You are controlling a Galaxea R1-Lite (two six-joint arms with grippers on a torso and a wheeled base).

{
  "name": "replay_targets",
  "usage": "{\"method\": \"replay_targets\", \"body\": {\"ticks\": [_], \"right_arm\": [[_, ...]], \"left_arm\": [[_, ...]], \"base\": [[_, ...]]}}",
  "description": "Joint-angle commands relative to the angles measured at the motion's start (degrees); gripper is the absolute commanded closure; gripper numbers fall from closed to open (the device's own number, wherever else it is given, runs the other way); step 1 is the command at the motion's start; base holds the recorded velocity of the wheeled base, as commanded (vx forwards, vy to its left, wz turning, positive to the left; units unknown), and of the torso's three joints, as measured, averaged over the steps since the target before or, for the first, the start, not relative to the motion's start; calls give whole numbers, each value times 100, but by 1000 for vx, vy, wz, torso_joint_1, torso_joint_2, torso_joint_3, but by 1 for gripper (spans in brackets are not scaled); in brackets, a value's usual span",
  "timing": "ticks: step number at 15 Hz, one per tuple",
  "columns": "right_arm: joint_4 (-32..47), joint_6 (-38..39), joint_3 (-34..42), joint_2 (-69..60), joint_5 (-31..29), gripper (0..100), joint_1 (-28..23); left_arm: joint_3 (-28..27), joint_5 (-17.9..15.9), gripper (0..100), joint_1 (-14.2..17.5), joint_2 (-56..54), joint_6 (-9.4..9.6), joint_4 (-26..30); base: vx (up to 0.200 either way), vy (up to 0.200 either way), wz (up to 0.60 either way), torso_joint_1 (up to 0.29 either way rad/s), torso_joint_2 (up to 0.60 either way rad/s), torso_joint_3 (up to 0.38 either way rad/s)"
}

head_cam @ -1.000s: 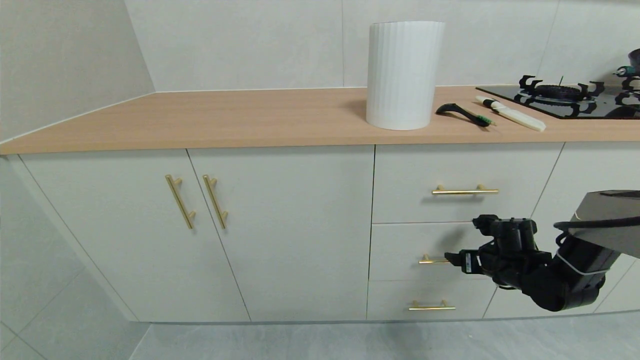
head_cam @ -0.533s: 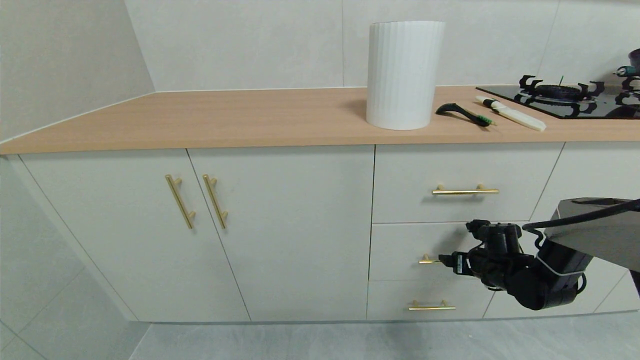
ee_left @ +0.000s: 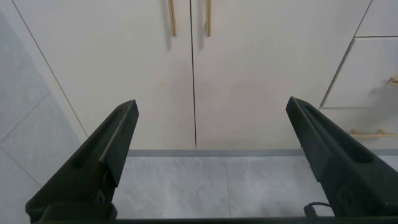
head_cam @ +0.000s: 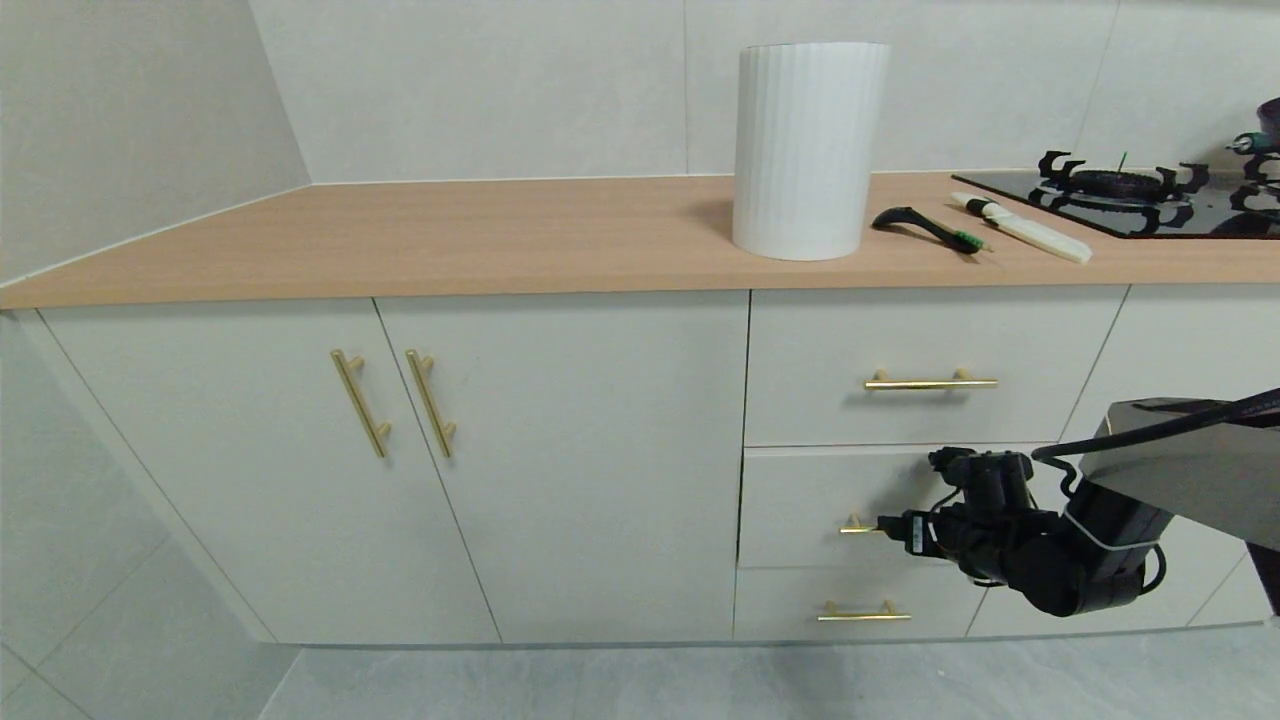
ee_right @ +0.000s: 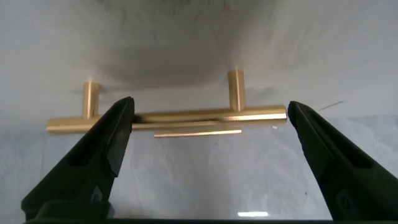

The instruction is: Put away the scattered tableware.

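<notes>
Jaws on our right gripper (ee_right: 208, 106) are standing wide apart and gripping nothing, with the gold handle (ee_right: 186, 116) of the middle drawer (head_cam: 800, 495) lying just in front of them; we cannot tell whether a finger is touching it. Our left gripper (ee_left: 211, 102) is hanging equally wide and empty, facing the cabinet doors (ee_left: 249, 74). We are judging the task as barely begun. The drawer seems to be showing only a thin gap along its edge. The tableware, a black peeler (head_cam: 925, 229) and a white knife (head_cam: 1020, 228), is lying on the countertop (head_cam: 450, 235) beside the white canister (head_cam: 808, 150), waiting to be stowed.
</notes>
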Motion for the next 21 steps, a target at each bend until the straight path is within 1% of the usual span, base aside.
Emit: {"method": "replay_targets", "body": {"ticks": [1,4,7,9,11,12,13,14,15,16,18,20,21], "right_arm": [[27,-5,13,-25,-4,0,2],[36,-14,30,-43,-4,0,2],[484,-23,118,-377,5,0,2],[1081,-23,338,-1097,75,0,-7],[1793,-49,399,-1721,154,0,2],[2250,-67,399,-2091,216,0,2],[3033,-172,355,-2890,357,0,2],[3349,-181,338,-3295,453,0,11],[3490,-172,303,-3594,515,0,46],[3490,-155,311,-3857,506,0,195],[3349,-128,329,-3848,488,0,371],[2769,-128,329,-3251,418,0,380],[2338,-119,347,-2926,339,0,371]], "left_arm": [[1,1,0,0,2,-1,0],[1,1,0,0,2,-1,0],[1,1,0,0,2,-1,0],[1,1,0,0,2,-1,0],[1,1,0,0,2,-1,0],[1,1,0,0,2,-1,0],[1,1,0,0,2,-1,0],[1,1,0,0,2,-1,0],[1,1,0,0,2,-1,0],[1,1,0,0,2,-1,0],[1,1,0,0,2,-1,0],[1,1,0,0,2,-1,0],[1,1,0,0,2,-1,0]], "base": [[0,0,0,0,0,0],[0,0,0,0,0,0],[0,0,0,0,0,0],[0,0,0,0,0,0],[0,0,0,0,0,0],[0,0,0,0,0,0],[0,0,0,0,0,0],[0,0,0,0,0,0],[0,0,0,0,0,0],[0,0,0,0,0,0],[0,0,0,0,0,0],[0,0,0,0,0,0],[0,0,0,0,0,0]]}}
